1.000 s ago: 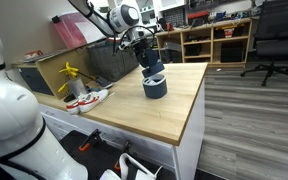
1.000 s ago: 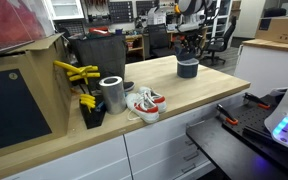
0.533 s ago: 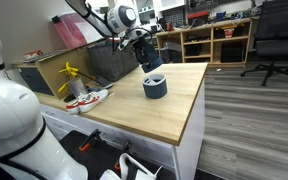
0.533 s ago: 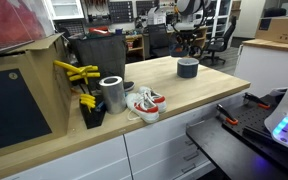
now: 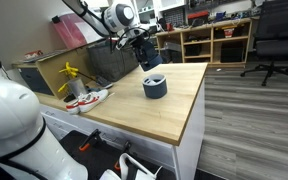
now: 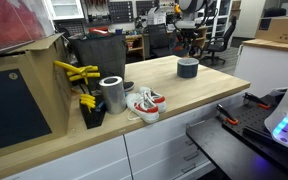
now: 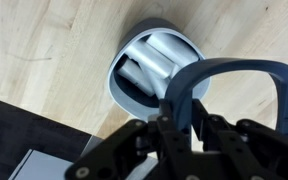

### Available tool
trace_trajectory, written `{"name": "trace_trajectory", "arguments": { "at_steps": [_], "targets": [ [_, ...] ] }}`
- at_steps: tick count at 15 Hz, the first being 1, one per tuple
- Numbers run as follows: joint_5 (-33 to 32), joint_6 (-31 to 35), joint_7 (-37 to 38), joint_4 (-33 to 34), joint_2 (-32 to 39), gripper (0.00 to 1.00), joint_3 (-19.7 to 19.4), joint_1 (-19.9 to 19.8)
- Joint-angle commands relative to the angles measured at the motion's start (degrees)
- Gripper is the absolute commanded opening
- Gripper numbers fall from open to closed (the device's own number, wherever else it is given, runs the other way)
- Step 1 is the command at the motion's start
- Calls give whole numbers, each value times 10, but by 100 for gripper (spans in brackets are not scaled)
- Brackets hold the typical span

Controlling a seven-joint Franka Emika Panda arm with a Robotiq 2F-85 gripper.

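My tool (image 7: 179, 112) clenched on the edge of a dark ring (image 7: 239, 68), hovering above grey cup (image 7: 119, 88), wooden tabletop (image 7: 44, 50)

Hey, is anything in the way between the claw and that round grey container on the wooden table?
Nothing visible except the dark ring in the claw. The claw hangs above the grey container with that ring between them. The sneakers and metal can sit well aside, at the other end of the table.
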Motion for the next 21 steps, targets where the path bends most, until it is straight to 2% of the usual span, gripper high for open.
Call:
{"name": "trace_trajectory", "arguments": {
  "at_steps": [1,12,13,21],
  "targets": [
    [-4,12,16,-25,-40,6,1,-2],
    [13,4,-19,-33,-63,6,24,-5],
    [2,-1,-5,-15,-42,25,21,-5],
    [2,-1,-6,-15,-42,25,23,-5]
  ]
}}
